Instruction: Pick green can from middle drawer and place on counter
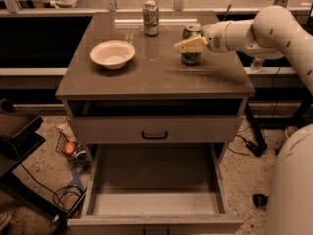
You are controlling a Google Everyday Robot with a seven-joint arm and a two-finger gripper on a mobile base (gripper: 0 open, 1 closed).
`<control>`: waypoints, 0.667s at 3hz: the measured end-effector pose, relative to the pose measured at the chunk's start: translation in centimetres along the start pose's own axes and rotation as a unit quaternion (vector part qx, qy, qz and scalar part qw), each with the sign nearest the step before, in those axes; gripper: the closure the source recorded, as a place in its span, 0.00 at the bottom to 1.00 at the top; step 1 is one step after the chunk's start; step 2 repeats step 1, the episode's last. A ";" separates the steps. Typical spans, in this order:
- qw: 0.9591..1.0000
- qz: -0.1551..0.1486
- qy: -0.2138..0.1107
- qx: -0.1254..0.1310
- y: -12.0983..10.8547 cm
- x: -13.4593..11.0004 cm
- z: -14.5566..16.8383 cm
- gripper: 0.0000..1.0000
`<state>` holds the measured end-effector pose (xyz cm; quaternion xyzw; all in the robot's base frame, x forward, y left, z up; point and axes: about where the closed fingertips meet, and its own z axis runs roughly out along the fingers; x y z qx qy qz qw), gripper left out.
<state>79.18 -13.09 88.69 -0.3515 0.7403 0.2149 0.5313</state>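
Observation:
The green can [190, 58] is upright over the right part of the counter [146, 75], its base at or just above the surface. My gripper [190, 44] reaches in from the right and is open around the can, with one cream finger [188, 45] across its front and the other hidden behind it. The middle drawer [156, 177] is pulled out low in front of the cabinet, and its grey floor is bare.
A white bowl [112, 54] sits on the counter's left. A pale can with red lettering [150, 17] stands at the back middle. A closed drawer front with a black handle [154, 135] sits above the open drawer. Cables and clutter [71, 148] lie on the floor at left.

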 end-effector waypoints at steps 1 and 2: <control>1.000 0.000 0.000 0.000 0.0 0.0 0.1 0.00; 1.000 0.000 0.000 0.000 0.0 0.0 0.1 0.00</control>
